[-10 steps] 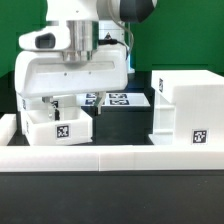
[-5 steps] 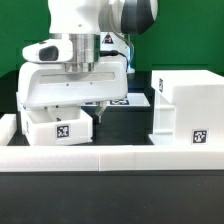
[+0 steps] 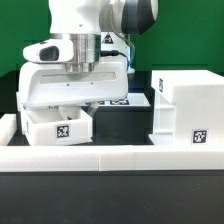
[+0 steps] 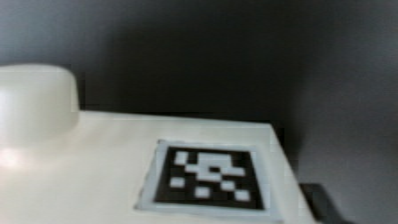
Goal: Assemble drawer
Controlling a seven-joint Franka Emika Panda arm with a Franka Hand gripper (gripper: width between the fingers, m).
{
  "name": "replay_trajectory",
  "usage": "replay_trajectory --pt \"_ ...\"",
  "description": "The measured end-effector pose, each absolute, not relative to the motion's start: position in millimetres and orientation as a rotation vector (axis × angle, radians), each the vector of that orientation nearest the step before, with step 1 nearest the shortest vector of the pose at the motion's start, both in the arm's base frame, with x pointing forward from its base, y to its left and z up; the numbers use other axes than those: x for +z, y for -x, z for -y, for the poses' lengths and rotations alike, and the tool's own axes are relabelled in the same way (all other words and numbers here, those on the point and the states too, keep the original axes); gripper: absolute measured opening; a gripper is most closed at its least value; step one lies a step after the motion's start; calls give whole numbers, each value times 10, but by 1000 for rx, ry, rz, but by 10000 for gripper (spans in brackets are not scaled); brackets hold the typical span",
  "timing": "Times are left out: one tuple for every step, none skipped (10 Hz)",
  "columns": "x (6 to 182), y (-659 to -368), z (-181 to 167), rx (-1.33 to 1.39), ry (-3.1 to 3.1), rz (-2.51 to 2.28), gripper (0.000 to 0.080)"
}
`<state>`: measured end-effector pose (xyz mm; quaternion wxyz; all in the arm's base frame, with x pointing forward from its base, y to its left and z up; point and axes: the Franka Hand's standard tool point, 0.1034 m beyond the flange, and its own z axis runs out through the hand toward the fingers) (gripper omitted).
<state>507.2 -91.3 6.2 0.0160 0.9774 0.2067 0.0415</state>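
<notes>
A small white box tray (image 3: 58, 126) with a square tag on its front stands at the exterior view's left. The large white drawer case (image 3: 185, 108) stands at the right, apart from it, with a tag low on its side. My gripper (image 3: 82, 105) hangs low, right over the tray's top, and one finger shows just past the tray's right edge, the other is down inside the tray. The wrist view shows a white tray surface with a tag (image 4: 210, 176) very close and a rounded white knob (image 4: 32, 105) beside it. A second tray is not visible.
A low white wall strip (image 3: 110, 157) runs along the front, with a raised end at the left (image 3: 8, 128). The marker board (image 3: 122, 99) lies flat behind the tray, partly hidden by the hand. A green backdrop stands behind.
The hand has come down onto the tray. It now covers more of the marker board. The tray and case have not moved.
</notes>
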Motion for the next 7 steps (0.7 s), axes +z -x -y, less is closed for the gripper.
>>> replay_trajectory --pt "62 -5072 913 129 -3040 -643 182" --pt "62 -5073 911 129 -3040 -644 44" --pt "62 -5072 910 128 -3040 -644 41" --pt "62 -5072 908 128 -3040 -645 41" --pt "62 -5072 907 128 -3040 -645 41" --pt "62 -5073 907 128 -3040 -645 41" --pt "67 -5077 896 130 -3037 -652 41"
